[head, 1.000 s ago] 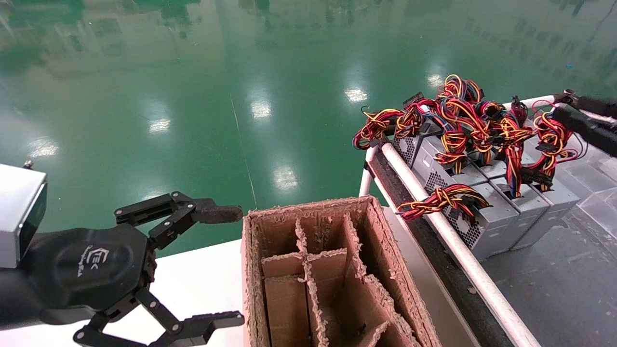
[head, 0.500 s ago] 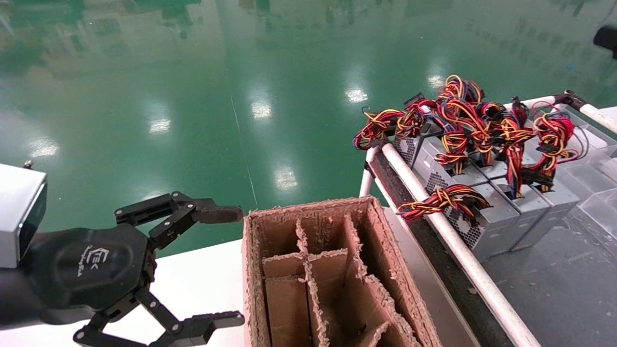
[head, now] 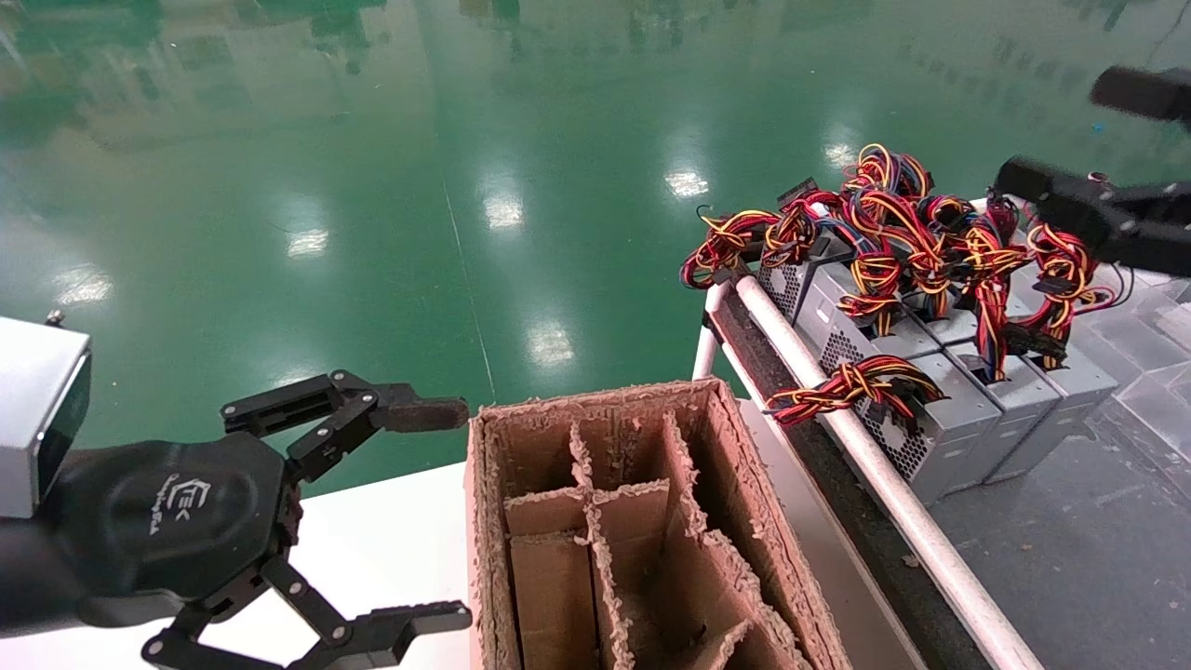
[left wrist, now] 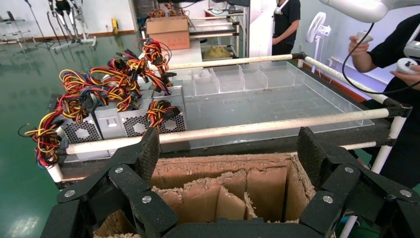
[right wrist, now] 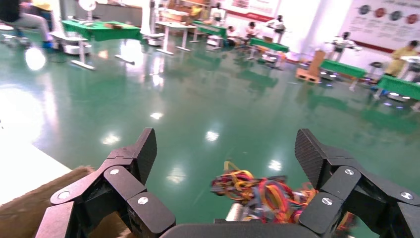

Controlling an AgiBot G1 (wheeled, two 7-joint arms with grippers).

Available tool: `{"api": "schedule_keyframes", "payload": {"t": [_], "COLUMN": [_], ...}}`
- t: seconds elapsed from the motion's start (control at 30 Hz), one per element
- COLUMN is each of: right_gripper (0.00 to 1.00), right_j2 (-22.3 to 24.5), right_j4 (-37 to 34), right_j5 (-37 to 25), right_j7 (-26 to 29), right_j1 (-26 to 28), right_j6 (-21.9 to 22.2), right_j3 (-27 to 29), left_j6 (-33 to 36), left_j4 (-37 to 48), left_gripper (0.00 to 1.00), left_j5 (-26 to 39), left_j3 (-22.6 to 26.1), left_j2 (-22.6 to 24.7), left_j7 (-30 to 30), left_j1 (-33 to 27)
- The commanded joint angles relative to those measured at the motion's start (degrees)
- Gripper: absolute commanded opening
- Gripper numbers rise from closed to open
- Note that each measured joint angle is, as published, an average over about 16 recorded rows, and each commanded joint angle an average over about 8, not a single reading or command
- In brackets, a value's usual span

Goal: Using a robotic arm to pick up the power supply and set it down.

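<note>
The power supply (head: 1077, 380) is the grey box farthest from the cart's white rail, with a mostly red wire bundle (head: 1063, 268) on top. That bundle (left wrist: 156, 53) also shows far off in the left wrist view. My right gripper (head: 1056, 130) comes in from the right edge and hovers open above the bundle, holding nothing. Its own view shows the right gripper (right wrist: 227, 148) wide open over green floor, with blurred wires (right wrist: 262, 191) below. My left gripper (head: 451, 510) is parked open at the bottom left beside the cardboard box; the left gripper (left wrist: 228, 148) is empty.
A worn cardboard box (head: 595, 400) with dividers stands on the white table (head: 391, 540). Several similar grey supplies (head: 940, 437) with orange, yellow and blue wires crowd the cart behind the white rail (head: 865, 451). Clear trays (head: 1154, 395) fill the cart's right. A person (left wrist: 396, 64) stands beyond.
My right gripper left the red bundle, went almost out of view at the upper right, and is back above the bundle, open. The left arm has not moved.
</note>
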Motion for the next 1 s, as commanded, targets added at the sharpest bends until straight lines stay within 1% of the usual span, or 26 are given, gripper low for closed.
{"api": "schedule_keyframes", "payload": {"t": [0.03,1.0], "right_gripper": [1.0,1.0], "right_j2": [-0.5,-7.8], "right_j4": [0.4,5.5], "right_j5": [-0.1,-0.9], "right_j7": [0.1,1.5], "right_j1": [0.0,-0.6], "right_j6": [-1.1,-17.2], "right_j3": [-0.2,-2.6], "left_j6": [0.0,0.0], "left_j4": [0.0,0.0], "left_gripper": [1.0,1.0], "left_j5": [0.0,-0.1], "left_j3": [0.0,0.1], "left_j2": [0.0,0.0], "left_j7": [0.0,0.0], "left_j1": [0.0,0.0]}}
